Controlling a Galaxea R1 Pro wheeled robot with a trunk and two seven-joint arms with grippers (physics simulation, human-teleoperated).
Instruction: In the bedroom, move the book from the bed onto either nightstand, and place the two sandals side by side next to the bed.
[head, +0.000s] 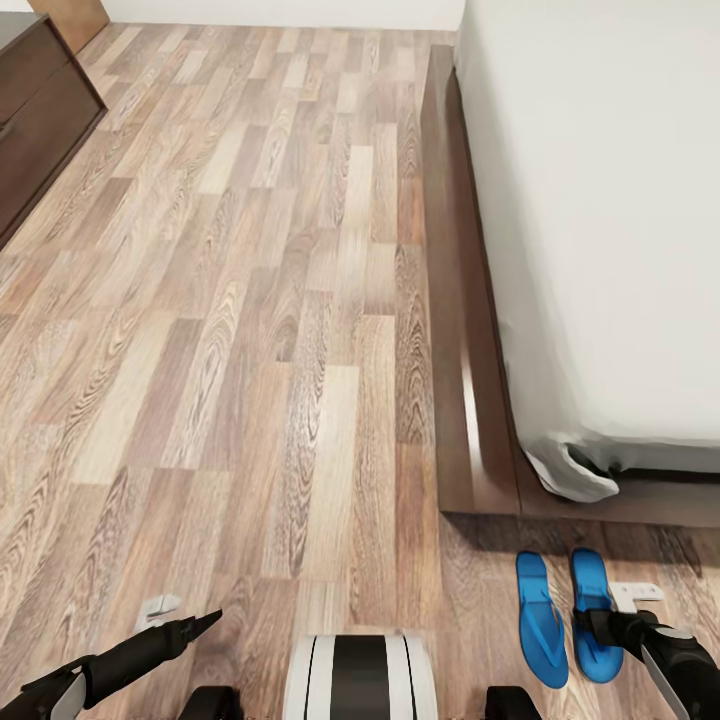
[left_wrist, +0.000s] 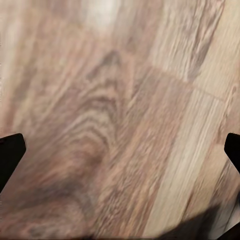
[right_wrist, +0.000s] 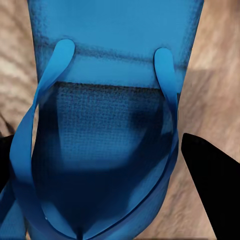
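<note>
Head: both sandals (head: 566, 618) lie side by side on floor (head: 250, 350) near bed (head: 600, 200) foot corner. Right gripper (head: 598, 628) sits over the right one.
L wrist: left gripper (left_wrist: 120, 150) wide open, idle over floor.
R wrist: fingers (right_wrist: 212, 175) straddle sandal, open, prob. just placing it; book unseen.

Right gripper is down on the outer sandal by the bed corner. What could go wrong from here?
1. The right gripper sits right over the right sandal, its fingers astride the straps; lifting away could snag a strap and drag it.
2. The left sandal lies close beside; a sideways move may knock the pair out of line.
3. The bed frame is close ahead, so driving forward risks a bump.
</note>
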